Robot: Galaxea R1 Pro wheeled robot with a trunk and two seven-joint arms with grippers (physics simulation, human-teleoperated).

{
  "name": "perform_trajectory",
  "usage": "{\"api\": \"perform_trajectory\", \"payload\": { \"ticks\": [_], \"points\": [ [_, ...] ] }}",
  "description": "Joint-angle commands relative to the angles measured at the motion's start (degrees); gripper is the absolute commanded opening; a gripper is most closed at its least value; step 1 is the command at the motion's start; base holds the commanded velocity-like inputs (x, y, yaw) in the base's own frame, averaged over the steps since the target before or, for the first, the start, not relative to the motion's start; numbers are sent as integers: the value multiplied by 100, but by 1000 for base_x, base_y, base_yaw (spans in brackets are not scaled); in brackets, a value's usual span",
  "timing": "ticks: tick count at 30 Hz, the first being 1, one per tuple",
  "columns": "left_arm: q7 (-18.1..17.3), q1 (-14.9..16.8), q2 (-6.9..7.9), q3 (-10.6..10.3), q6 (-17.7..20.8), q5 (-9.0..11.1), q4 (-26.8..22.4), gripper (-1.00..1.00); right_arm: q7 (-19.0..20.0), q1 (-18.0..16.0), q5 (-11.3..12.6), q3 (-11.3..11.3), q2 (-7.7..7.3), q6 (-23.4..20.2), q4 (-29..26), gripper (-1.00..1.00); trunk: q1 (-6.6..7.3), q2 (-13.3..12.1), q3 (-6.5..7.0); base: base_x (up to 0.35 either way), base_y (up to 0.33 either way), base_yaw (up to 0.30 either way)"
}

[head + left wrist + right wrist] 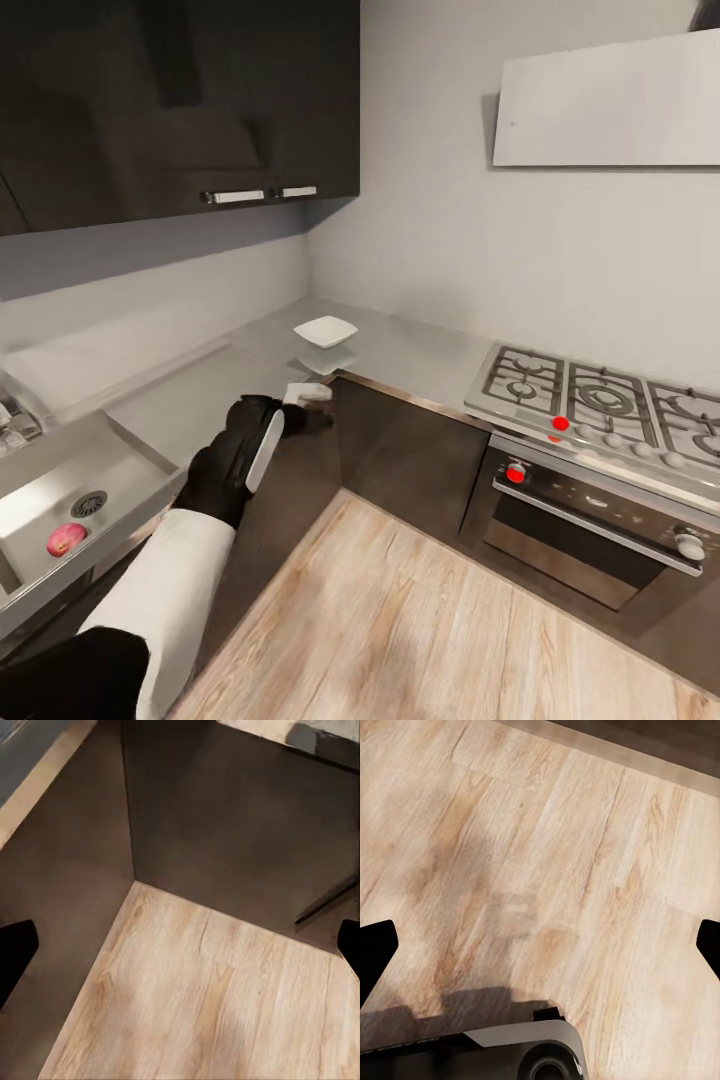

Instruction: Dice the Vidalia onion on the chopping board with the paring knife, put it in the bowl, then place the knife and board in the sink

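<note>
The Vidalia onion, round and pinkish, lies in the grey steel sink next to the round drain at the far left. The white squarish bowl stands on the grey countertop in the corner. My left arm reaches forward over the counter's front edge, and my left gripper hangs open and empty short of the bowl. In the left wrist view its dark fingers stand wide apart over floor and cabinet fronts. My right gripper is open and empty above the floor. The chopping board and paring knife are out of view.
A gas hob with an oven below it stands at the right. Dark wall cabinets hang over the sink side, and a range hood hangs over the hob. Dark base cabinets meet at the corner above the light wood floor. My base shows below the right gripper.
</note>
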State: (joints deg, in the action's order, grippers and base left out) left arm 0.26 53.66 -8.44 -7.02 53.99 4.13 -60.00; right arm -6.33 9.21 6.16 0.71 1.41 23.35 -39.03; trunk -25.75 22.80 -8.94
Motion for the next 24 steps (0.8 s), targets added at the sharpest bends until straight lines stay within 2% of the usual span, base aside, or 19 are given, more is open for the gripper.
{"api": "perform_trajectory", "payload": {
  "ticks": [1,3,4,7,10,15,24],
  "points": [
    [18,161,-9,-1,32,39,111,100,1,2,55,8,0,13,-8,100,-3,12,-13,0,0,0],
    [18,799,-29,-1,46,42,681,100,1,2,53,8,0,13,-8,100,-3,12,-13,0,0,0],
    [19,976,-32,-1,45,43,855,100,1,2,53,8,0,13,-8,100,-3,12,-13,0,0,0],
    [38,1888,-40,-1,26,40,1913,100,1,2,56,8,0,12,-8,100,-3,12,-13,0,0,0],
    [180,2401,-43,-1,-81,42,2526,100,1,2,53,8,0,12,-8,100,-3,12,-13,0,0,0],
    [267,2592,-16,-9,-145,59,2718,100,1,2,54,15,0,13,-8,100,-3,12,-13,0,0,-40],
    [301,2614,32,-18,-144,34,2661,100,1,2,55,17,10,11,-8,100,-3,12,-13,27,0,-114]
  ]
}}
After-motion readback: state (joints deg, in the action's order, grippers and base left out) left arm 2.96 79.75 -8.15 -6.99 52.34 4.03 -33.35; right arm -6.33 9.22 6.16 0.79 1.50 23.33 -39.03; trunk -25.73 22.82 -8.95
